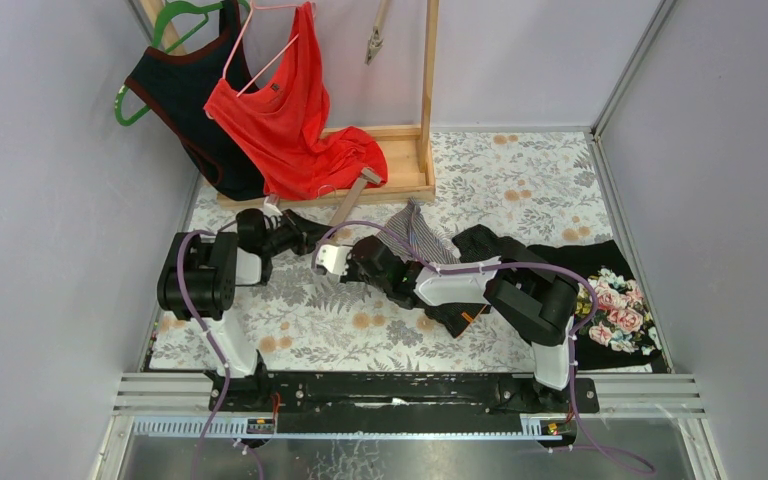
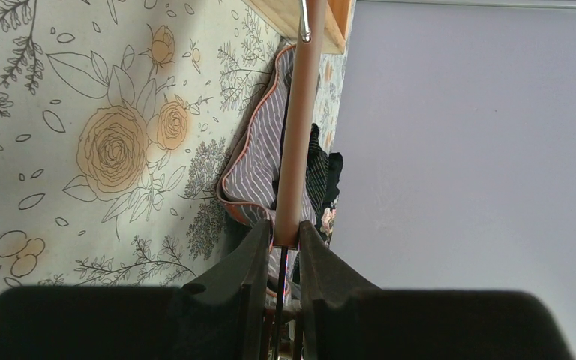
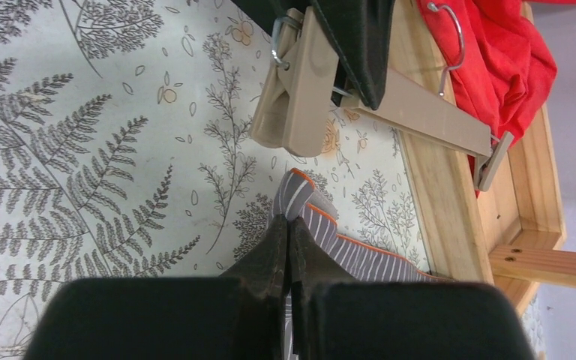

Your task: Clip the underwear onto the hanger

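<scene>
Striped underwear (image 3: 345, 240), likely soft and light, sits pinched at its orange hem in the right gripper (image 3: 289, 225), clip (image 3: 296, 105) at 12 o'clock; left gripper (image 2: 285, 236) clamps the hanger bar (image 2: 298, 150)

The hanger (image 1: 348, 205) is just in front of the wooden rack (image 1: 408, 160). The underwear (image 1: 422, 236) lies on the surface (image 1: 520, 190) to its right, with a heap of clothes (image 1: 615, 300) farther right.

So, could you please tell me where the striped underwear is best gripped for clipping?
The orange-trimmed hem corner of the underwear, from the side away from the hanger, where the right tool pinches it: the edge is thin and its tip points at the clip.
</scene>
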